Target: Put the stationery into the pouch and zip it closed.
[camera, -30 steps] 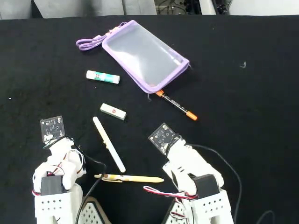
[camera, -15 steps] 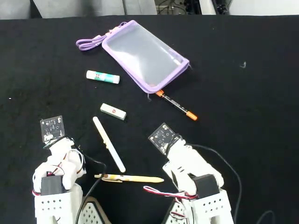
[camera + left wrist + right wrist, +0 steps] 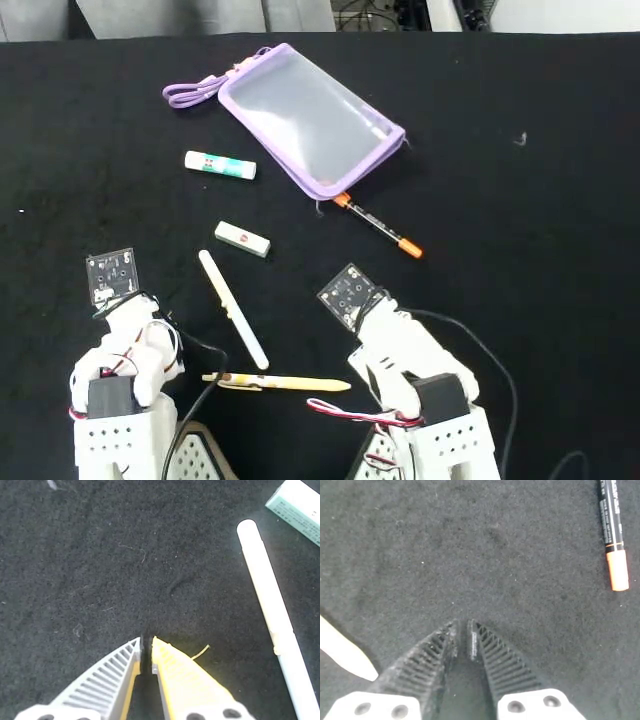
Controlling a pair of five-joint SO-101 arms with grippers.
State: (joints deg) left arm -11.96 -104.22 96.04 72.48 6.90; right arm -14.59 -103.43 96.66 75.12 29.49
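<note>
The left gripper (image 3: 146, 642) is hanging just above the bare surface (image 3: 520, 300) with its jaws together on nothing. A white pen (image 3: 272, 615) is lying near it and a corner of the eraser (image 3: 300, 505) is showing beyond that. The right gripper (image 3: 461, 625) is likewise pressed together and empty, with the orange-capped marker (image 3: 612, 530) lying some way ahead of it. Both arms are sitting folded at the near edge.

The stationery is lying loose between the arms and the pouch (image 3: 310, 120). The yellow pen (image 3: 275, 381) is resting near the near edge, and the white pen (image 3: 232, 309) is lying slanted just beyond it. The eraser (image 3: 242, 239) and the glue stick (image 3: 220, 165) are lying farther out. The marker (image 3: 378, 226) is touching the pouch's near corner. The pouch itself is lying flat toward the far edge, holding nothing that I can see; whether its zip is open I cannot tell.

The task is looking unstarted. The next move is probably calling for one arm to part its jaws and go out to the nearest pen, or to the zip pull if the pouch needs opening.

Compared with the earlier frames, nothing is differing: arms, items and pouch are all staying put.
</note>
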